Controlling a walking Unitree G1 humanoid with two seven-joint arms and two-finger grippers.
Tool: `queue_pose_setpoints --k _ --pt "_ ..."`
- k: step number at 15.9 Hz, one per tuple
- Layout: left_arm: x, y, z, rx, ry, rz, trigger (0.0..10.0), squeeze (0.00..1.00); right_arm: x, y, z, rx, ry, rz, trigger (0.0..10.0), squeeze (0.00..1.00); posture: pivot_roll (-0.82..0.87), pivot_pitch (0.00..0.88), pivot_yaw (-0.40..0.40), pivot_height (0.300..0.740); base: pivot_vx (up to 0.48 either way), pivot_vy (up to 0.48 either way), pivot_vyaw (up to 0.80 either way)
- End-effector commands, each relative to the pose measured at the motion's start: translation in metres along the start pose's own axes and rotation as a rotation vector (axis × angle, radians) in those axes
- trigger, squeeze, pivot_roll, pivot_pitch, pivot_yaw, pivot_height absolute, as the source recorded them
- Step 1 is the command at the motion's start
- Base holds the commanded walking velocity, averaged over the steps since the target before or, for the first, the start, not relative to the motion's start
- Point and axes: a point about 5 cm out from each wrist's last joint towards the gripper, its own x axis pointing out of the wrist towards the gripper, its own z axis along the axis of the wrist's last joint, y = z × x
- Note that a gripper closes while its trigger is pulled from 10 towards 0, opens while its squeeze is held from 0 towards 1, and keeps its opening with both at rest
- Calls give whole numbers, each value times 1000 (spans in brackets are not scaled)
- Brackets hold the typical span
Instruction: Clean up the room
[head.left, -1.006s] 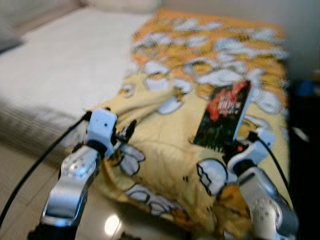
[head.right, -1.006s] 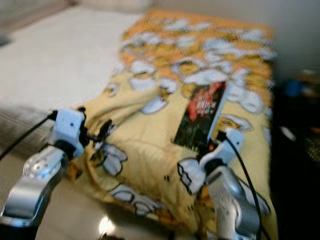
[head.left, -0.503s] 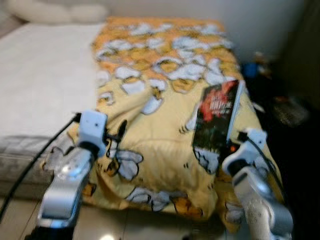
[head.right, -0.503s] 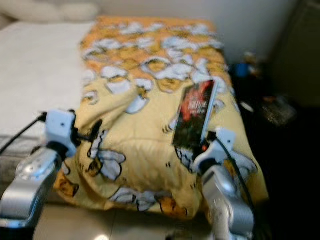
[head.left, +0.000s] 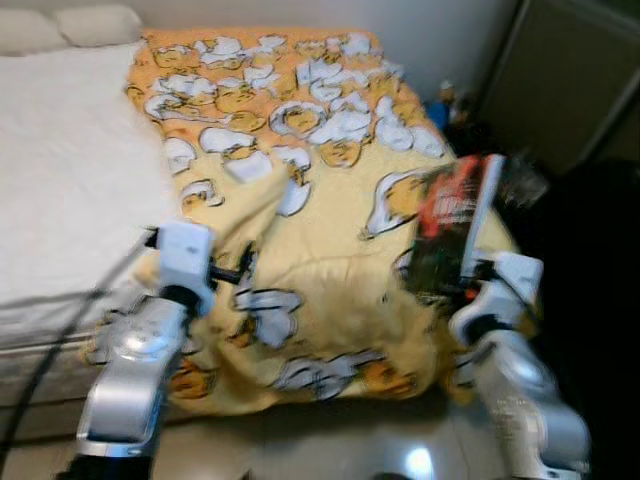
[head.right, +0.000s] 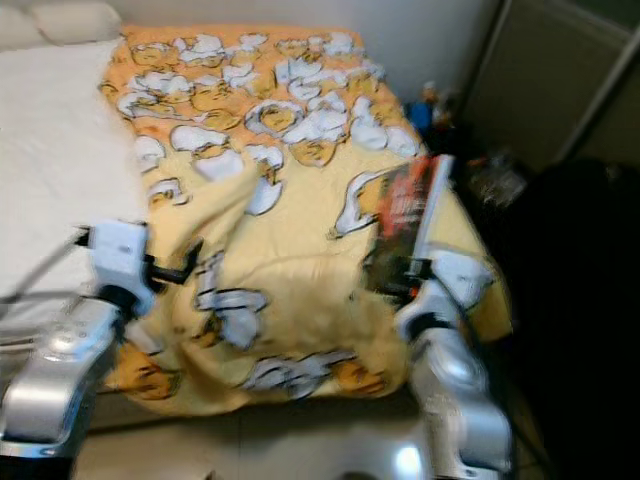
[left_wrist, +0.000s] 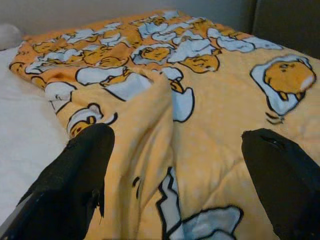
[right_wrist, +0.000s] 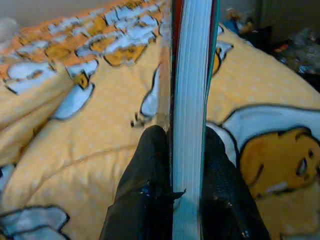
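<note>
A red-and-black book (head.left: 455, 225) is clamped upright by the right gripper (right_wrist: 186, 150) above the yellow egg-print blanket (head.left: 330, 230). The left gripper (left_wrist: 180, 165) is held spread wide over a raised blanket fold.

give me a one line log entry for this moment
right gripper: shut on book, held above blanket | left gripper: jaws open over blanket fold | bed: blanket rumpled

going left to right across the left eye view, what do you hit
white mattress → left gripper → yellow blanket → book, clamped in the right gripper → dark cabinet
</note>
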Motion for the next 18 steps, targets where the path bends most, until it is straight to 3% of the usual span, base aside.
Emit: queue_pose_setpoints --k 1,9,18 --pt "-3 7 1 17 3 29 10000 1000 1 10 9 -15 -52 52 10000 0 -121 21 -5 740 0 416 0" --pt "-3 7 1 28 7 32 10000 1000 3 12 12 -63 -70 41 10000 0 -121 27 0 740 0 415 0" --pt "-3 7 1 22 11 38 10000 1000 5 17 9 -55 -61 110 10000 0 -112 26 2 740 0 411 0"
